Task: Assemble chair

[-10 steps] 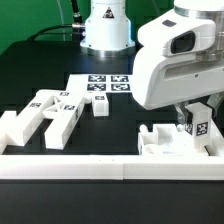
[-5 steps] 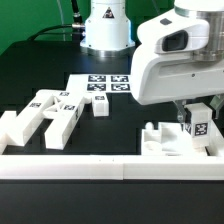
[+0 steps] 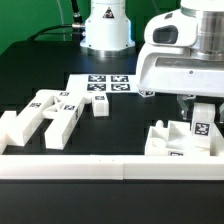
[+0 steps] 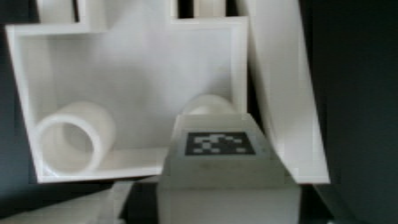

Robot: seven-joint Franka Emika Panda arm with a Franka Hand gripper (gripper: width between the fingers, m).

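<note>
Fingers apparently clench 1 chair leg, long axis upright, above chair slab.

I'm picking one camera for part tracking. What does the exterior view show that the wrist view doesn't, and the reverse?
Only the exterior view shows the loose white tagged plastic chair pieces at its left, the flat white marker board, the long white border rail and the white robot arm. Only the wrist view shows, close up, the round ring set in the white rimmed plastic chair slab. Both show that slab and the upright tagged white chair piece standing at it.
</note>
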